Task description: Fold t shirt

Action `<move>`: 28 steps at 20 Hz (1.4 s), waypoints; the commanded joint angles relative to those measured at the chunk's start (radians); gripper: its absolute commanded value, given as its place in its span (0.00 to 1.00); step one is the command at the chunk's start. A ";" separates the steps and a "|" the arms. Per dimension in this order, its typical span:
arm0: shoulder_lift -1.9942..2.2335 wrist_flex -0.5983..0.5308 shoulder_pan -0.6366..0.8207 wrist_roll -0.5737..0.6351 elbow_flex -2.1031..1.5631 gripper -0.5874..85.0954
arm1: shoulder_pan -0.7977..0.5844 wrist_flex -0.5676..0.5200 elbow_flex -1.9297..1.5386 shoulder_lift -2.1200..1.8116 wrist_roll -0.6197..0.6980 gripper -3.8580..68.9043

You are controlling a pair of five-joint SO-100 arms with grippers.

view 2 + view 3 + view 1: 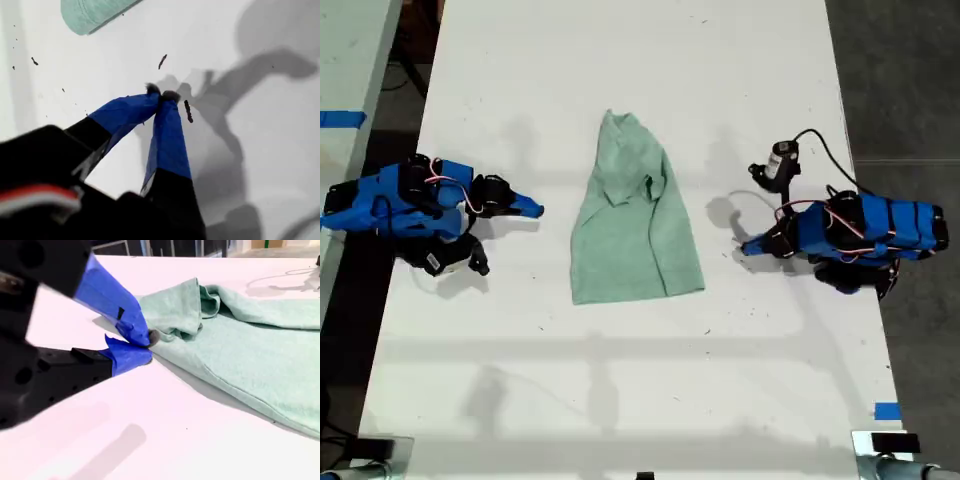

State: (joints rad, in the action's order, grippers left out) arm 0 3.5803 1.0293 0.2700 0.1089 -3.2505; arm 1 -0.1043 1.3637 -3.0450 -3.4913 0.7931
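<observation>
- Blue-taped fingers [117,307] of my second gripper [148,347] sit closest in its wrist view. They are drawn together on nothing, low over the white tabletop [620,60] and just beside the cloth.
- That cloth is the pale mint-green soft t shirt [635,240]. It lies flat near the middle of the tabletop, narrow towards the far edge and wide at the hem, with a small dark mark [647,183] near its middle. A rumpled folded-over flap [185,310] faces my second gripper.
- My first gripper [162,95] rests on the opposite side, nearer the tabletop edge on the exterior view's right. Its fingers are pressed tip to tip and hold nothing; only a hem corner shows beyond them.
- To my eye the shirt is partly gathered but not neatly folded, so a grasp comes next.
- Risks as I judge them:
  - closed fingers pushed forward would shove or bunch the cloth instead of taking it;
  - pinching the rumpled flap could catch one layer only, and the fold would open when lifted;
  - one arm pulling alone may drag the light shirt across the smooth tabletop and skew it.
</observation>
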 commanded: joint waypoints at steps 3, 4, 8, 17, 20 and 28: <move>0.006 -0.012 0.005 0.011 -0.038 0.00 | -0.009 -0.003 -0.052 -0.012 0.015 0.07; 0.006 -0.012 0.003 0.011 -0.038 0.00 | -0.009 -0.003 -0.052 -0.012 0.015 0.07; 0.006 -0.012 0.003 0.011 -0.038 0.00 | -0.009 -0.003 -0.052 -0.012 0.015 0.07; 0.006 -0.012 -0.002 0.006 -0.038 0.00 | -0.009 -0.003 -0.052 -0.012 0.015 0.07; 0.006 -0.012 -0.008 0.002 -0.038 0.00 | -0.009 -0.003 -0.052 -0.012 0.015 0.07; 0.006 -0.012 0.002 -0.006 -0.038 0.00 | -0.009 -0.003 -0.052 -0.012 0.015 0.07</move>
State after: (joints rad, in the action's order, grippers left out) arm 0 3.5803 1.0293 0.2700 0.1089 -3.2505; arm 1 -0.1043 1.3637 -3.0450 -3.4913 0.7931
